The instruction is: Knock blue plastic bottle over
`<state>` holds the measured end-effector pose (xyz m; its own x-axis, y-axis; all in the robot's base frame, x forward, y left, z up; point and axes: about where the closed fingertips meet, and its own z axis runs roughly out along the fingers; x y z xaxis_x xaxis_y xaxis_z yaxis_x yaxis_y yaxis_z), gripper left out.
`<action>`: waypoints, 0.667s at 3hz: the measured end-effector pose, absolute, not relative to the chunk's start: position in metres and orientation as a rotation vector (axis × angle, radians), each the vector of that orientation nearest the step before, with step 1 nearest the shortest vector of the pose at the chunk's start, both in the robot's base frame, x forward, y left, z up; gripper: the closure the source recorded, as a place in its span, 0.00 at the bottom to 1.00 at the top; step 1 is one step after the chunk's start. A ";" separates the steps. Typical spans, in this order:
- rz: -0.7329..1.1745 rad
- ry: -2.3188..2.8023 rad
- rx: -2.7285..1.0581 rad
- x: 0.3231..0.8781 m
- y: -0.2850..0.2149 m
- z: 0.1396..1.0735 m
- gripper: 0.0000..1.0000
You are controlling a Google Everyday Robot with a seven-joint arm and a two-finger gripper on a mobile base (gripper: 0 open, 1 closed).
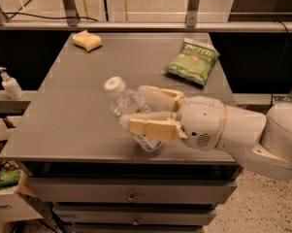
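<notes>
The blue plastic bottle (126,102), clear with a white cap (115,85), leans steeply to the left near the front edge of the grey table (63,125). Its base points toward the front right. My gripper (132,107) reaches in from the right at the table's front. It is open, and its two tan fingers straddle the bottle's body: one finger (148,128) in front of it, the other (157,95) behind it. The middle of the bottle is hidden behind the front finger.
A green chip bag (191,61) lies at the back right of the table and a yellow sponge (87,40) at the back left. A small white pump dispenser (9,84) stands on a ledge to the left. Drawers (131,196) sit under the table.
</notes>
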<state>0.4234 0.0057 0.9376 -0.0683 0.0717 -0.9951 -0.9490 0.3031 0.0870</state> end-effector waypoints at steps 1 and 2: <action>1.041 1.368 -0.923 0.425 0.012 0.938 0.62; 1.031 1.377 -0.937 0.425 0.016 0.939 0.85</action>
